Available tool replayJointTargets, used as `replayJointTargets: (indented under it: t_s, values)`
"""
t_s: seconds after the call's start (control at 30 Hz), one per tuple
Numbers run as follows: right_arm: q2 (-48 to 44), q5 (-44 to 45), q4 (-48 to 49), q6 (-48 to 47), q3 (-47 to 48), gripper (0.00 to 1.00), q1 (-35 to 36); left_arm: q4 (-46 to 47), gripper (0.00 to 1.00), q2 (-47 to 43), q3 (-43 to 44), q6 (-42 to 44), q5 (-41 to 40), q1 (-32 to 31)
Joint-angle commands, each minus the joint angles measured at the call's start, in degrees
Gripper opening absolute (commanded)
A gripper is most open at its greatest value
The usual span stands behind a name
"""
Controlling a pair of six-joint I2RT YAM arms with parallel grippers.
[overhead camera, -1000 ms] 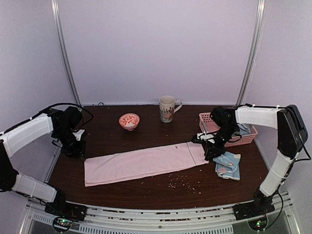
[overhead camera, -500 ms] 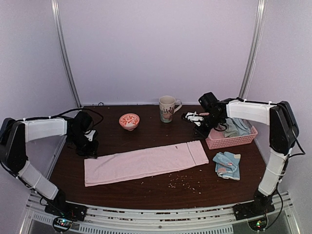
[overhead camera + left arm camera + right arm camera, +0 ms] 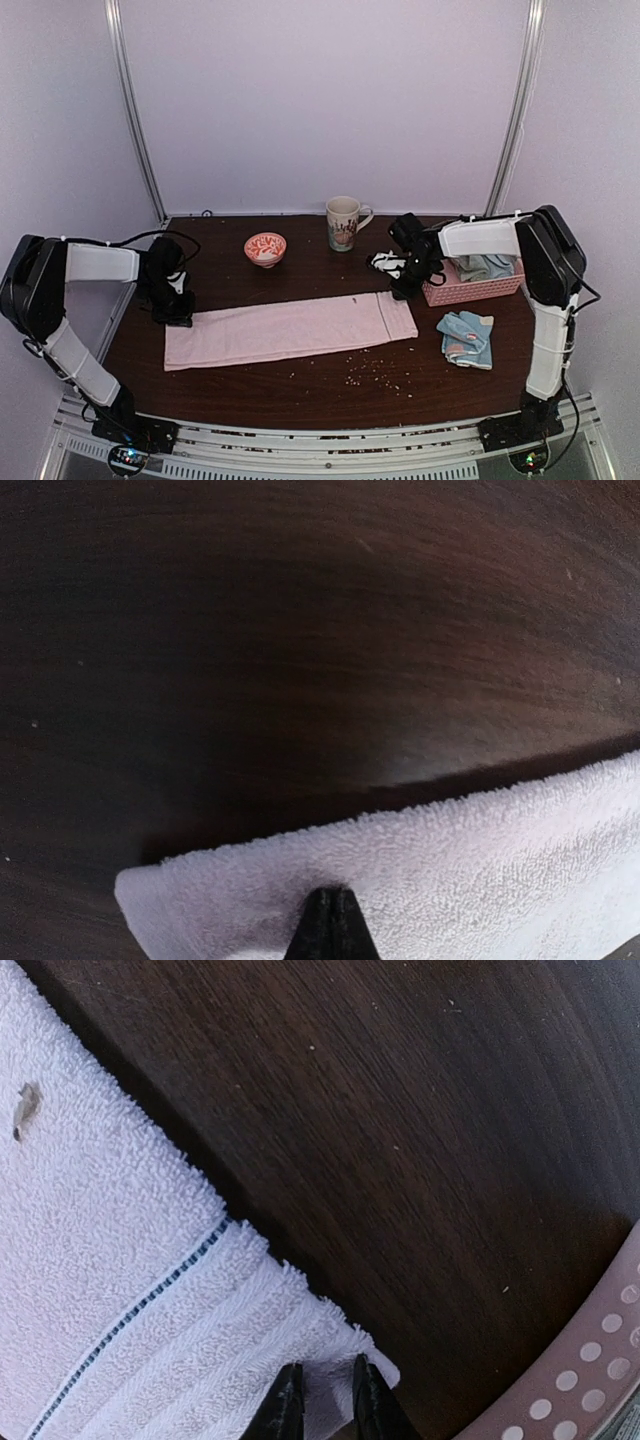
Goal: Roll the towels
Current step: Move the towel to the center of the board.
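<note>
The pink towel lies flat and long across the middle of the counter, held at both far corners. From where I stand the step looks like squaring it up before rolling. To do that well, I'd keep both corners level and pull evenly so the far edge stays straight, then start the roll tight from one short end.

The right jaws are nearly closed, with the hemmed far right corner pinched between them, close to the pink basket. The left jaws are closed to a single dark tip on the far left corner, apparently gripping the cloth. A blue patched towel waits near the basket.
</note>
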Motion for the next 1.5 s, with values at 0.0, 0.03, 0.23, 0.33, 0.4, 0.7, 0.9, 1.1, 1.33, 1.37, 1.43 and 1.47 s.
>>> replayJointTargets:
  t_s: [0.0,0.03,0.23,0.33,0.4,0.7,0.9,1.1,1.33,1.37,1.43,1.47]
  values:
    - [3.7,4.0,2.0,1.0,2.3,0.18,-0.2,0.8,0.0,-0.4,0.2,1.1,-5.0,2.3]
    - [4.7,3.9,2.0,1.0,3.3,0.18,-0.2,0.5,0.0,-0.6,0.6,1.5,-4.7,2.3]
    - [10.8,6.1,1.6,0.7,12.9,0.18,-0.1,-0.8,0.0,-2.9,3.1,3.5,-4.1,2.3]
    - [11.0,6.7,-1.3,0.5,16.6,0.19,-0.2,-0.2,0.01,-5.5,4.4,5.8,-1.0,2.3]
    - [9.0,6.7,-2.2,0.5,16.9,0.22,-0.2,2.3,0.06,-8.4,3.8,7.3,1.0,2.3]
    - [1.9,-4.0,-4.0,6.7,14.9,0.28,-0.1,15.9,0.56,-16.8,-3.9,2.8,5.9,2.3]
    - [5.0,-10.9,-7.1,8.1,14.3,0.24,-0.2,20.7,0.0,-14.1,-8.6,-8.5,10.6,2.5]
    - [4.1,-12.0,-6.8,7.8,11.0,0.22,-0.2,21.1,0.0,-13.2,-12.3,-14.4,4.5,3.2]
    - [5.8,-8.5,-7.0,8.3,9.3,0.22,-0.2,14.3,0.0,-13.6,-10.6,-18.7,-10.9,4.0]
    - [6.2,-7.9,-6.9,8.4,9.4,0.21,-0.3,13.9,0.0,-13.5,-10.5,-18.7,-12.1,4.2]
    - [7.0,-6.9,-6.6,8.5,9.8,0.22,-0.4,14.2,0.0,-13.0,-10.8,-18.4,-13.1,4.5]
    - [7.5,-6.6,-6.4,8.5,10.1,0.22,-0.4,14.3,0.0,-12.2,-11.0,-18.3,-13.2,4.7]
